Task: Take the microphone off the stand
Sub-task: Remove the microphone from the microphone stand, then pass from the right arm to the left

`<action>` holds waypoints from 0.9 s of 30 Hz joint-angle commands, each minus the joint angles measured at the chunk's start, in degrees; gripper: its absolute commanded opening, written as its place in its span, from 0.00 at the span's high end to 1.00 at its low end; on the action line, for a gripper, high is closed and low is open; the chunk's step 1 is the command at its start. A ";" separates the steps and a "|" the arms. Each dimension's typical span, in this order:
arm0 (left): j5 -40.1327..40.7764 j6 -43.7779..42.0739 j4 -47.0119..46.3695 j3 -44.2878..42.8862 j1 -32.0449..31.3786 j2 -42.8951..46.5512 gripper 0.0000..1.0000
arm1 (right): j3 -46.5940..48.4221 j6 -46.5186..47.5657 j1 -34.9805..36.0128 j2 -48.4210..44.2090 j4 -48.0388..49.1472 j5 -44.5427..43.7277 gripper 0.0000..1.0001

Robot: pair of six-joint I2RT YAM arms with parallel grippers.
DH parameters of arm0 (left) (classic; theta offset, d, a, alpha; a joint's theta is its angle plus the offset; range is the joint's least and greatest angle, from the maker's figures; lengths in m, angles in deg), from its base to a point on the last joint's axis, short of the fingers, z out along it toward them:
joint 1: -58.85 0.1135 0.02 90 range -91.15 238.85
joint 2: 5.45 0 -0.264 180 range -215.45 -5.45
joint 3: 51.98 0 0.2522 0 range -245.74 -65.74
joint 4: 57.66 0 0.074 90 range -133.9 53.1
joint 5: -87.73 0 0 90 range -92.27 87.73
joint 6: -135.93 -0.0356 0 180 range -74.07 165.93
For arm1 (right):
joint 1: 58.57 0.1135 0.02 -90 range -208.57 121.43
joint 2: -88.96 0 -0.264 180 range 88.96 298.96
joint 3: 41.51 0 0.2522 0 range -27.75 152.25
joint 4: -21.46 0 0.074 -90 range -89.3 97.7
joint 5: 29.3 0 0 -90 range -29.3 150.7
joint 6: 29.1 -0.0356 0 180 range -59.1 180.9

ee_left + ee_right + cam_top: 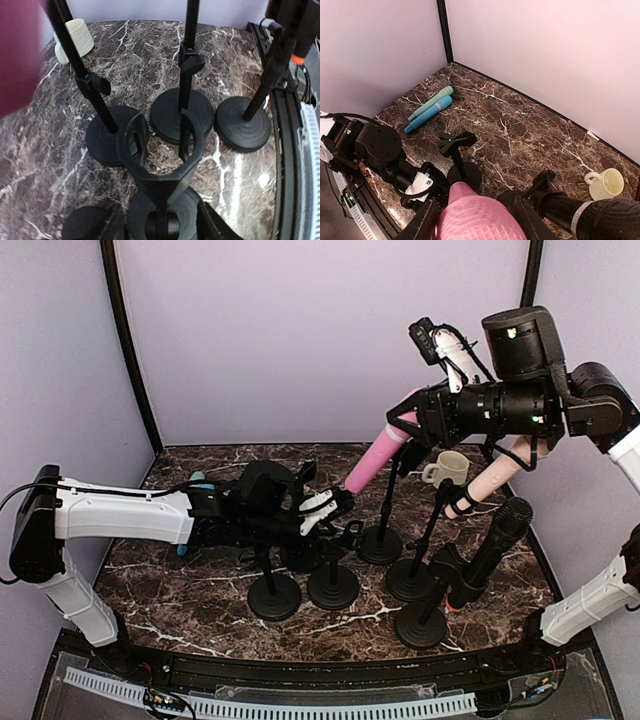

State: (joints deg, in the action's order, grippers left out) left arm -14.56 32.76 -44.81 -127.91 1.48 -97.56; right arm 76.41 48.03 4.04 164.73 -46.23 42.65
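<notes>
The pink microphone (372, 462) hangs tilted just left of the cream mug (447, 468) (head end up), clamped by the right gripper (405, 423). The left gripper (335, 508) is farther left of the mug, and I cannot tell its grip.

Clock read from table (170, 585) centre, 12 = back wall.
- Stands bunched from centre out to 4 o'clock.
- Front stand (421, 625) at 4 o'clock, carries tilted microphone (495, 540).
- Second stand (410, 580) just behind it, carries upper microphone (492, 478).
- Left stand (274, 597) and middle stand (333, 587) side by side at 6–7 o'clock.
- Mug (448, 468) on table at 2 o'clock, behind stands.
- Loose microphones (429, 114) side by side on table at 10 o'clock.
- Raised microphone (375, 462) in air over far side of bunch.
</notes>
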 commanded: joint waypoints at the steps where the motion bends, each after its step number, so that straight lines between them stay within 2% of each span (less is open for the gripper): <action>1: -1.30 -0.48 2.36 -4.15 0.43 4.29 0.38 | 2.83 0.30 -0.03 -1.52 4.88 0.11 1.00; 5: -0.94 -0.02 2.75 -6.08 0.58 7.77 0.29 | 2.99 0.80 -0.03 -2.04 6.06 0.49 1.00; 11: 1.26 1.82 2.87 -6.15 0.94 16.07 0.29 | 2.55 1.22 -0.65 -2.05 6.59 1.23 1.00; 16: 2.88 3.88 4.49 -6.91 1.03 19.37 0.26 | 0.89 1.02 -1.58 -2.50 8.57 6.84 1.00; 20: -2.56 6.39 8.01 -12.82 1.00 17.69 0.25 | -0.39 0.73 -1.70 -2.63 11.15 13.67 1.00; 24: -12.36 6.76 10.57 -17.93 0.94 14.64 0.26 | -1.90 0.66 -1.79 -2.69 13.61 20.63 1.00; 27: -17.11 6.95 12.38 -21.27 0.82 12.22 0.25 | -2.91 0.14 -1.80 -2.53 14.65 21.99 1.00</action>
State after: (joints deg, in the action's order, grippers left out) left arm -22.71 38.49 -36.42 -145.44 2.23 -83.40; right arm 74.58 48.60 2.56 163.22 -37.64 58.67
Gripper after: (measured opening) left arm 0.745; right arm 0.461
